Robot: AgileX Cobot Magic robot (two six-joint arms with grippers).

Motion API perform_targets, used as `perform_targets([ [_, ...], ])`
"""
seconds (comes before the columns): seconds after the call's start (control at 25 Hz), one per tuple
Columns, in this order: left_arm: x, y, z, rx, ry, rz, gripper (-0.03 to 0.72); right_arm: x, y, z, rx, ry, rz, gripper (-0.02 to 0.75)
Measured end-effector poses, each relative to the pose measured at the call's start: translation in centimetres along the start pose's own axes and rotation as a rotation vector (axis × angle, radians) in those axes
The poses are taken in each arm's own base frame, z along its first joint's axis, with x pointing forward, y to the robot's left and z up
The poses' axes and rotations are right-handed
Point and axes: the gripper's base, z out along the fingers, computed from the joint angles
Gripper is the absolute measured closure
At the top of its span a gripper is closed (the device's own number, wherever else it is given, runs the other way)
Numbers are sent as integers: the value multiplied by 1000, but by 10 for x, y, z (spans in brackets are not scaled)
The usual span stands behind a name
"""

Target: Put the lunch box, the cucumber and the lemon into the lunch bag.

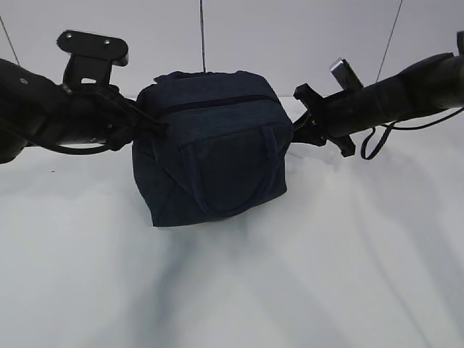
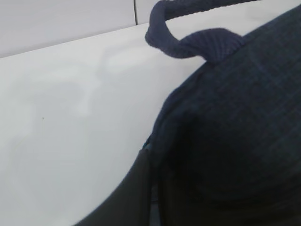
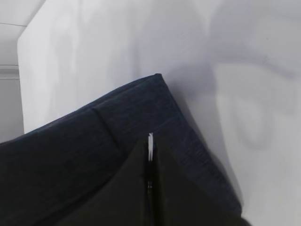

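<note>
A: What occupies the centre of the exterior view?

B: The lunch bag (image 1: 214, 148), a boxy dark navy fabric bag, standing on the white table (image 1: 232, 290). Its zipper (image 1: 217, 104) runs across the top and appears closed. One loop handle (image 1: 228, 170) hangs flat against the front face.

A: Where do the arms stand?

B: One at each end. The left gripper (image 1: 148, 125) meets the bag's left upper edge; the right gripper (image 1: 299, 123) meets its right upper edge.

A: And the jaws?

B: In the right wrist view the right gripper (image 3: 150, 162) has its jaws pressed together, with a thin pale sliver between them at the tip, lying against the navy fabric (image 3: 94, 155). Whether cloth is pinched there cannot be told. In the left wrist view both dark fingers show, side by side, against the bag's side (image 2: 230, 141); the left gripper is closed, and whether it holds fabric cannot be told.

A: Anything else in the left wrist view?

B: A second loop handle (image 2: 183, 42) arches above the bag, over the table.

A: The lunch box, cucumber and lemon?

B: Not visible in any view.
</note>
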Motion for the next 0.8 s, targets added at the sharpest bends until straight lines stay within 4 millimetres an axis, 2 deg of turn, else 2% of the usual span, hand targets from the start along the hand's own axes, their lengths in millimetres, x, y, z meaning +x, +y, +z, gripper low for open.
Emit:
perform_targets([
  [0.44,1,0,1,0,3,5,697,-1,-1,0,3,-5,-84,737],
  [0.8,13,4,18,-67,-4,102,697,5,3,-1,-23,82,-313,737],
])
